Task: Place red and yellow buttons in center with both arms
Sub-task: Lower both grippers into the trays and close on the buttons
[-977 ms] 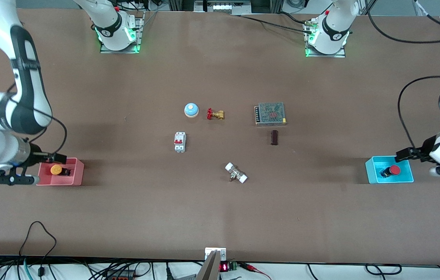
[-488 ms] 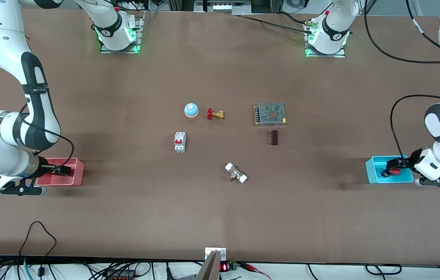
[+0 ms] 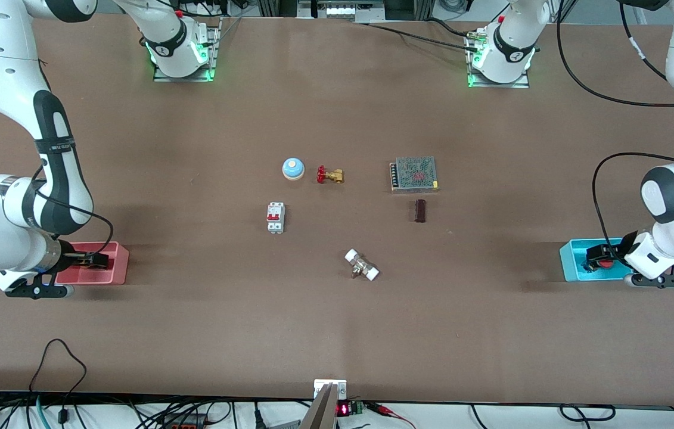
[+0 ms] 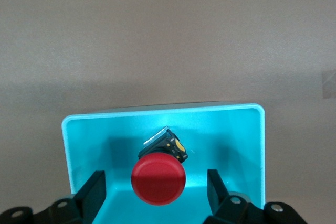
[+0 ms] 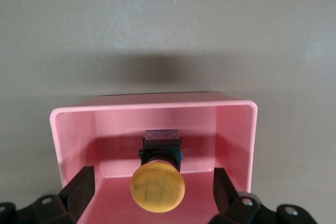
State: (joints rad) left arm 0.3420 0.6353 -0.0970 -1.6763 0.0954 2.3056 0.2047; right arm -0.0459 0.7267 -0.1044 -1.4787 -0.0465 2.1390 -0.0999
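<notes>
Grippers have both sunk slightly deeper into their bins. Right gripper [image 5: 157,195], fingers spread, straddles the yellow-capped black push-button [image 5: 157,187] inside the pink plastic bin [image 3: 117,269]. Left gripper [image 4: 156,192], fingers spread, flanks the red-capped black push-button [image 4: 158,180], seemingly untouched, in the turquoise plastic bin [image 3: 569,262].

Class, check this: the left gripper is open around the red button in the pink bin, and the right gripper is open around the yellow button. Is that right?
Not quite. The red button lies in a blue bin, not a pink one, as the left wrist view shows. The left gripper is open around it, and the right gripper is open around the yellow button.
</notes>
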